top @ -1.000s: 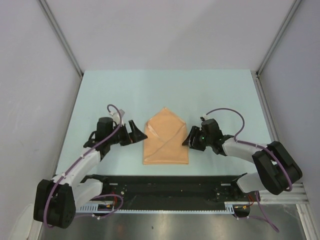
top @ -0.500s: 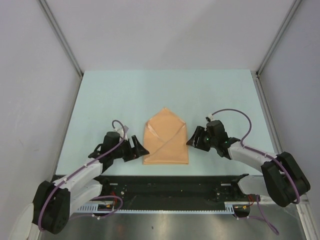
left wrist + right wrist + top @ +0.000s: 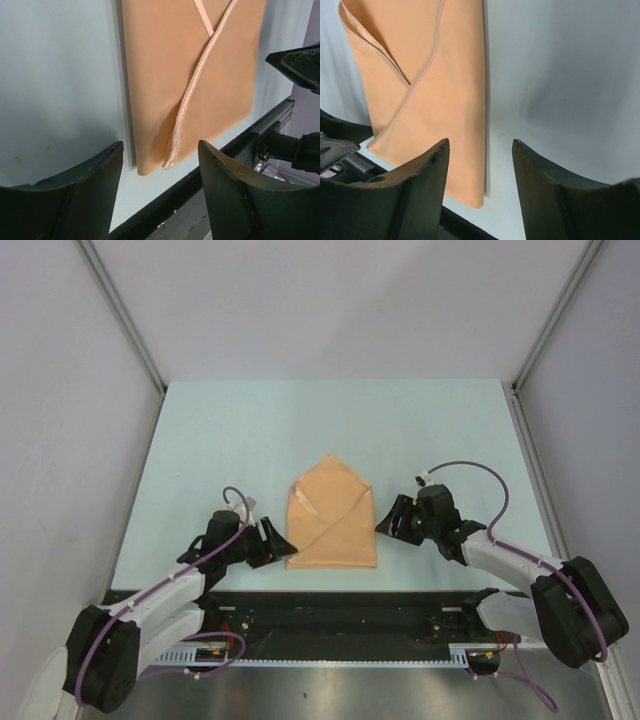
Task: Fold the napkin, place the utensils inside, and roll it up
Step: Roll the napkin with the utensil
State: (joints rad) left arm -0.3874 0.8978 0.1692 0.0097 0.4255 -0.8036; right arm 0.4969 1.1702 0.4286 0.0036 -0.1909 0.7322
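The peach-orange napkin (image 3: pixel 332 520) lies flat mid-table, folded like an envelope with two hemmed flaps crossing. My left gripper (image 3: pixel 283 543) sits low by its near-left corner. In the left wrist view the napkin's (image 3: pixel 190 75) corner lies just ahead of the left gripper (image 3: pixel 160 145), whose jaws are open with nothing between them. My right gripper (image 3: pixel 383 523) stands at the napkin's right edge. In the right wrist view the right gripper (image 3: pixel 480 142) is open astride the edge of the napkin (image 3: pixel 435 90), not touching it. The utensils are out of view.
The pale blue table (image 3: pixel 330 420) is bounded by grey walls at the back and sides. A black rail (image 3: pixel 340 605) runs along the near edge, close in front of the napkin's near side. The right gripper's tip (image 3: pixel 300 62) shows in the left wrist view.
My left gripper slid towards the near edge, from the napkin's left side down to its near-left corner, its jaws narrowing. My right gripper drew slightly to the right.
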